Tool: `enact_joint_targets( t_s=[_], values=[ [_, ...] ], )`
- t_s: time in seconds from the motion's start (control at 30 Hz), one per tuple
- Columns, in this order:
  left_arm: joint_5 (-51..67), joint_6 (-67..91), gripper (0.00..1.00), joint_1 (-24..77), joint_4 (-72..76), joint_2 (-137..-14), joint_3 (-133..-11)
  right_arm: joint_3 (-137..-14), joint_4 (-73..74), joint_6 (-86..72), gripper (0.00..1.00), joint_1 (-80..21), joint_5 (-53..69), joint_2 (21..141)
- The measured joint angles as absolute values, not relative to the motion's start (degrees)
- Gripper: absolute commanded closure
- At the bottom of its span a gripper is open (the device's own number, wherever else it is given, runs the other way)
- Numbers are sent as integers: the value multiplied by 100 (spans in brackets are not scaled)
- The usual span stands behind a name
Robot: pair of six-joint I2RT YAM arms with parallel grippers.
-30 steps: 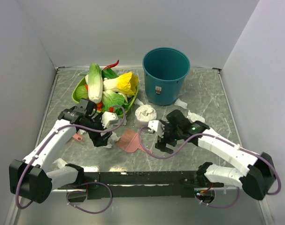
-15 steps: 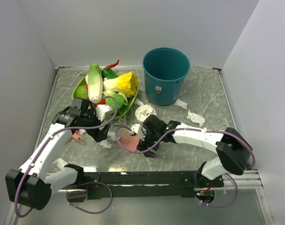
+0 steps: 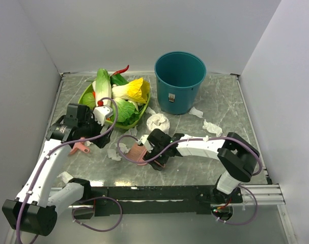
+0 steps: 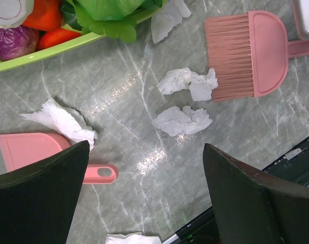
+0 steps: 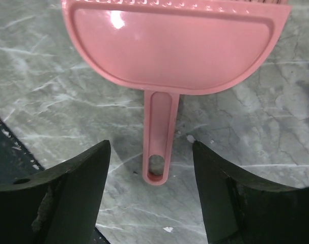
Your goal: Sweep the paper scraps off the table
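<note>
- Grey marble-patterned table (image 3: 228,104), seen from above: the crumpled white paper scraps (image 3: 113,153) lie scattered on it. Two sit between the arms, and others lie near the teal plastic bucket (image 3: 179,81) and by the left base. The right gripper (image 3: 153,152) is down at the pink hand brush (image 3: 138,153). The left gripper (image 3: 97,140) hangs near the pink plastic dustpan (image 3: 83,148).
- Left wrist view: the jaws are spread wide with nothing between them. Two scraps lie just ahead on bare marble, the brush's bristles touching the farther one. The dustpan sits off to one side, partly hidden under a finger, so the left arm is the nearer one to it.
- Right wrist view: the brush's slim handle (image 5: 159,127) lies between the spread jaws, with a gap on each side — not yet pinched. Its long axis runs straight back toward the wrist and the half-round head points away, so the jaws stand squarely across it. The grasp looks to be the right arm's.
</note>
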State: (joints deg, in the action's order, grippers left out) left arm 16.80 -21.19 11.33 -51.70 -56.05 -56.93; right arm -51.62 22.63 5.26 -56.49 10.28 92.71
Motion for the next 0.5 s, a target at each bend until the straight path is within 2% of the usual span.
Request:
enact_joint_targets(
  t_s=[0.2,0.27,0.37,0.5],
  values=[
    [1662,-2102,3,1120,-5177,-5590,-5693,-5269,2274,484,48,-5671,871,9413],
    [1662,-2067,4,1120,-5172,-5599,-5708,-5317,2305,445,48,-5675,764,9459],
    [1662,-2084,4,1122,-5183,-5618,-5776,-5371,2349,388,55,-5688,672,9511],
    [1584,-2099,4,1122,-5179,-5704,-6080,-5494,2423,368,56,-5695,587,9618]
  ],
)
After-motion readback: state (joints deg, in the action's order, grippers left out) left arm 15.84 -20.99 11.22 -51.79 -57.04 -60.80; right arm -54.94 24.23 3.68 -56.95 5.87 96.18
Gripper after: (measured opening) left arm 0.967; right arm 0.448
